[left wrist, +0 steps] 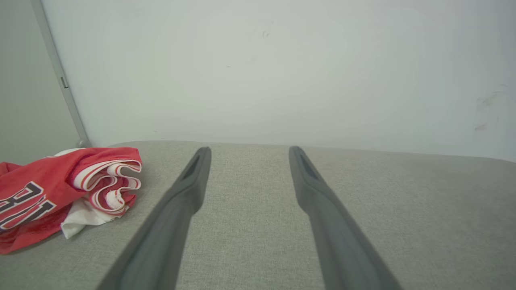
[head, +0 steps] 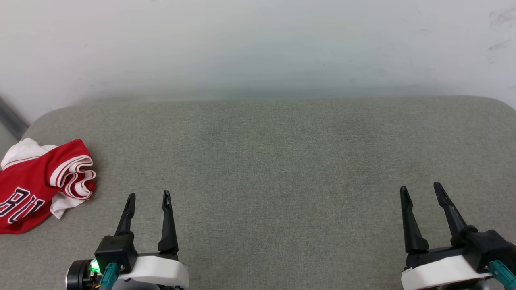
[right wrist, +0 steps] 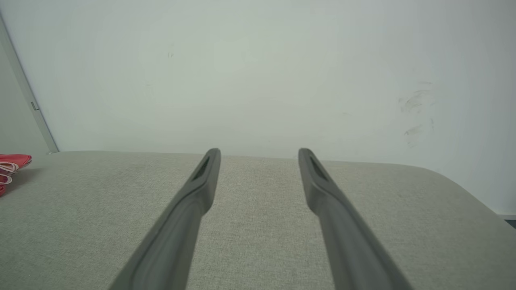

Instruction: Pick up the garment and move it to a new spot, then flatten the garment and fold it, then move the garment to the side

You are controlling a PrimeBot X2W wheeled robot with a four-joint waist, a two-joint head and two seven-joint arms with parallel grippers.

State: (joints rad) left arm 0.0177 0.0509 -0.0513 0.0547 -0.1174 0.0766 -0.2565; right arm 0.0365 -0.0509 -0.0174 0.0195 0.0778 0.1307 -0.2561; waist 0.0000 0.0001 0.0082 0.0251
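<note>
The garment [head: 32, 181], a red jersey with white sleeves, striped trim and black white-outlined letters, lies bunched at the far left of the grey padded surface [head: 274, 161]. It also shows at the left of the left wrist view as the garment [left wrist: 48, 189], and a sliver of the garment [right wrist: 10, 165] sits at the left edge of the right wrist view. My left gripper [head: 148, 196] hovers open to the right of it, apart from the cloth, nothing between its fingers. My right gripper [head: 421, 188] stands open at the lower right, far from the jersey.
A pale wall [head: 258, 44] rises right behind the grey surface. The surface has rounded far corners [head: 44, 117]. A thin grey vertical strip [left wrist: 60, 76] runs down the wall at the left. Bare grey fabric stretches between and beyond the two grippers.
</note>
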